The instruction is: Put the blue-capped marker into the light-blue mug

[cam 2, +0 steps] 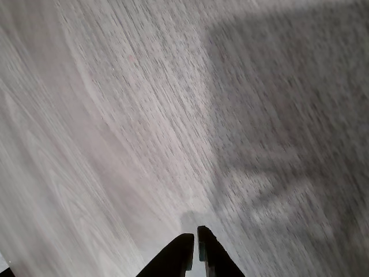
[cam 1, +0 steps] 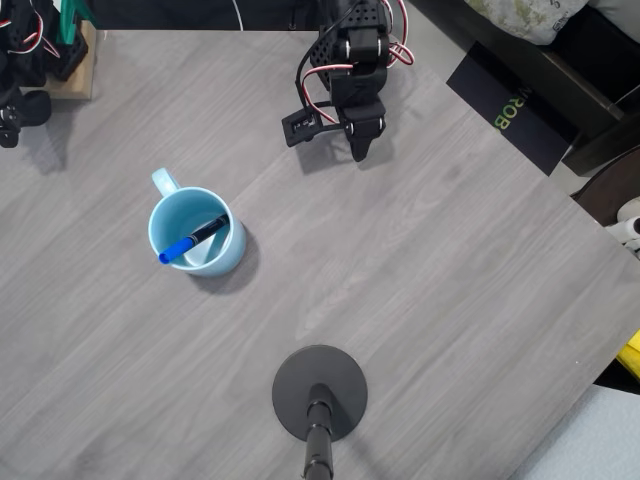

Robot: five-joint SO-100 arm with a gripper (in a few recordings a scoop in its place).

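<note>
Marker (cam 1: 194, 239) leans inside the mug (cam 1: 232, 262), blue cap up past the rim at the lower left, so the job looks finished. It seems light, stiff and smooth; the black barrel would be the place to pinch. Well apart, the gripper (cam 2: 194, 248) hangs over the table (cam 1: 420, 270), jaws nearly touching, empty.

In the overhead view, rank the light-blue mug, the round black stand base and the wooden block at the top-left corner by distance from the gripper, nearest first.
From the gripper, jaws closed and empty:
1. The light-blue mug, lower left, with the blue-capped marker inside.
2. The round black stand base, below, near the bottom edge.
3. The wooden block, far left, at the table's top corner.
</note>
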